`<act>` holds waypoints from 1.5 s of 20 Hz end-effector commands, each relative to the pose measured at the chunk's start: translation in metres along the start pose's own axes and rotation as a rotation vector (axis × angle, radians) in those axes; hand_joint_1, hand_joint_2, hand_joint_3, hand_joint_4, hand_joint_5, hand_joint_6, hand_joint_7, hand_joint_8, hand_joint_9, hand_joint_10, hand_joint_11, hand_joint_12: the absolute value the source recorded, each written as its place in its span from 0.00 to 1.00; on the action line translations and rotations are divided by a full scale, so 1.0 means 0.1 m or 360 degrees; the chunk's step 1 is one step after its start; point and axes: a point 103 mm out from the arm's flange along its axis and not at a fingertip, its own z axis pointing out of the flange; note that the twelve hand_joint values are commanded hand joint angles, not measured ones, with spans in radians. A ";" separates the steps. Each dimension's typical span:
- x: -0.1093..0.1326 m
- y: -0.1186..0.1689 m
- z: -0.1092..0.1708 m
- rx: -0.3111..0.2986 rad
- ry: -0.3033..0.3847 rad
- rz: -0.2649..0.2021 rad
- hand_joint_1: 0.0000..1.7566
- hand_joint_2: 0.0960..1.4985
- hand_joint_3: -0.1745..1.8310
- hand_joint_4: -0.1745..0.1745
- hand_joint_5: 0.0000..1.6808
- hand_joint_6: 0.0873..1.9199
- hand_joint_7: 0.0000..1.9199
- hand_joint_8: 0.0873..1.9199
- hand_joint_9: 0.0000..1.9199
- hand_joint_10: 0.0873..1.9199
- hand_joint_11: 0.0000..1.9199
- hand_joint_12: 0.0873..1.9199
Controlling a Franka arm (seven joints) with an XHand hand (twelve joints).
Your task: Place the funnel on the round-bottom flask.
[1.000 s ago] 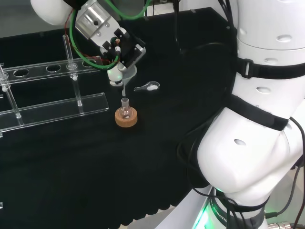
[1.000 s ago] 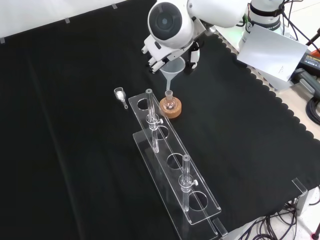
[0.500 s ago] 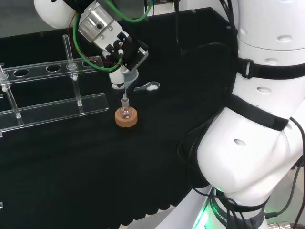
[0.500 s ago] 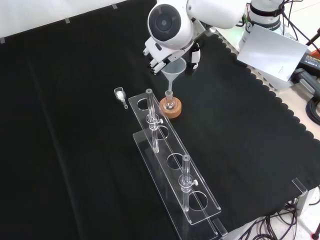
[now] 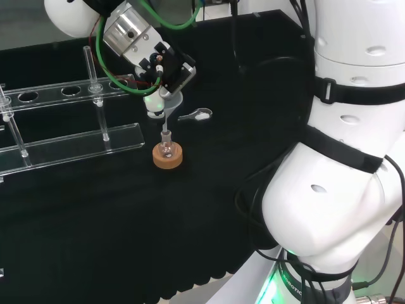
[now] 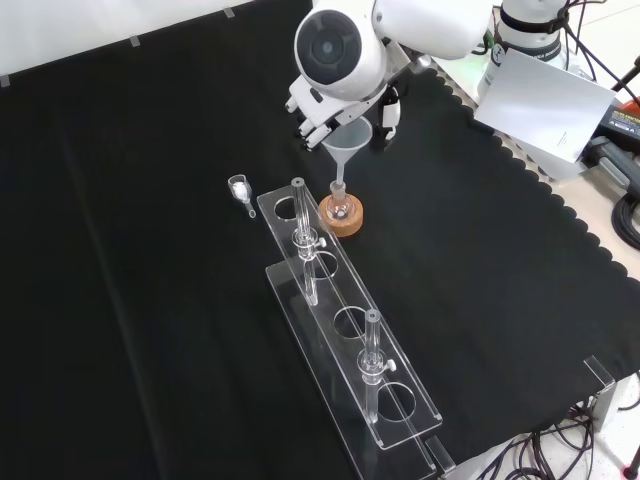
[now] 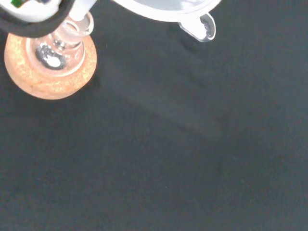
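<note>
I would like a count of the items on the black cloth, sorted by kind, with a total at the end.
Funnel, held by the hand: 1
Round-bottom flask: 1
Cork ring: 1
Clear rack: 1
Upright tubes in the rack: 2
Small scoop: 1
Total: 7

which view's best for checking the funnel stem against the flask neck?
Front view: the funnel shows whole, its stem meeting the flask neck. Head view: the hand partly covers the funnel. Wrist view: the flask on its cork ring and part of the funnel's rim.
</note>
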 end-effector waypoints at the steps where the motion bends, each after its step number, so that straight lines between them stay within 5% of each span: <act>1: 0.06 0.05 -0.01 0.0002 0.0021 -0.0021 0.44 0.41 0.35 0.40 0.33 0.42 0.35 0.37 0.51 0.24 0.27 0.67; 15: 0.18 0.07 -0.06 0.0016 -0.0015 0.0004 0.44 0.41 0.35 0.40 0.33 0.42 0.35 0.37 0.51 0.24 0.27 0.67; 30: 0.03 0.11 0.07 0.0052 -0.0009 -0.0001 0.44 0.41 0.35 0.40 0.33 0.42 0.35 0.37 0.51 0.24 0.27 0.68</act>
